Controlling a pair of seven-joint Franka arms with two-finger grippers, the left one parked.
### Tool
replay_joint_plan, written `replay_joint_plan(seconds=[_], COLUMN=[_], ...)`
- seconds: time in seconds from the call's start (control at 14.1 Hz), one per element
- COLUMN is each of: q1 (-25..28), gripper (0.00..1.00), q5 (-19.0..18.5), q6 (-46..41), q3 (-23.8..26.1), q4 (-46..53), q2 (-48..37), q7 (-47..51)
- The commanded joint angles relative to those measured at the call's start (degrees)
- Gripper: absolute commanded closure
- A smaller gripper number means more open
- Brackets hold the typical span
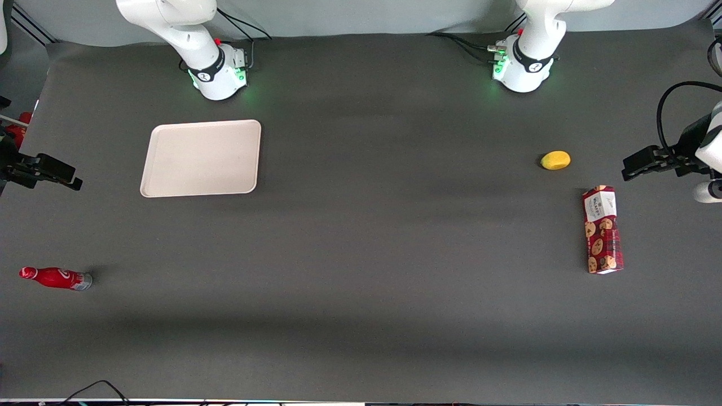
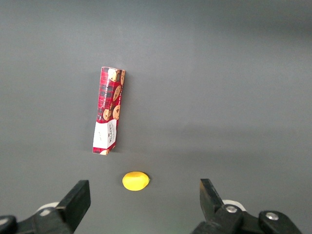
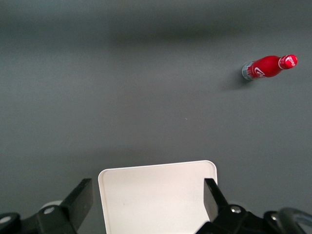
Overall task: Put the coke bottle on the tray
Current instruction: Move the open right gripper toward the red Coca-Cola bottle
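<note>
The coke bottle point(image 1: 56, 278) is a small slim red bottle with a red cap and silvery base. It lies on its side on the dark table, near the working arm's end and nearer the front camera than the tray. It also shows in the right wrist view point(image 3: 267, 67). The cream-beige tray point(image 1: 201, 158) lies flat and empty in front of the working arm's base. My right gripper point(image 1: 62, 173) hangs raised at the table's edge, apart from the bottle, open and empty. In the right wrist view the gripper point(image 3: 147, 195) has its fingers spread wide, with the tray point(image 3: 156, 200) seen between them.
A red cookie box point(image 1: 602, 229) lies flat toward the parked arm's end of the table, with a small yellow fruit point(image 1: 555, 160) a little farther from the front camera. Both show in the left wrist view, the box point(image 2: 108, 110) and the fruit point(image 2: 135, 181).
</note>
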Motion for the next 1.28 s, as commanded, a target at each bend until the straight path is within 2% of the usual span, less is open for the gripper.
replay_joint_plan(seconds=[0.0, 0.21, 0.43, 0.57, 0.78, 0.85, 1.06, 1.21], q1=[-0.37, -4.84, -4.42, -5.02, -5.20, -5.20, -6.60, -6.96], gripper=[0.00, 0.00, 0.00, 0.00, 0.00, 0.00, 0.00, 0.00], q5=[0.68, 0.15, 0.76, 0.68, 5.23, 6.29, 6.65, 10.33], q6=[-0.88, -1.15, -0.27, 0.60, 3.33, 6.99, 12.90, 15.02], q3=[-0.52, -2.19, -9.11, -10.89, -16.42, -18.26, -18.54, -18.63], q4=[0.81, 1.24, 4.83, 7.91, 13.80, 16.16, 17.33, 17.33], q2=[-0.28, 0.15, 4.18, 9.88, 17.97, 22.17, 26.77, 29.76], q7=[-0.82, -1.88, -2.84, -8.53, -13.82, -15.05, -16.99, -17.26])
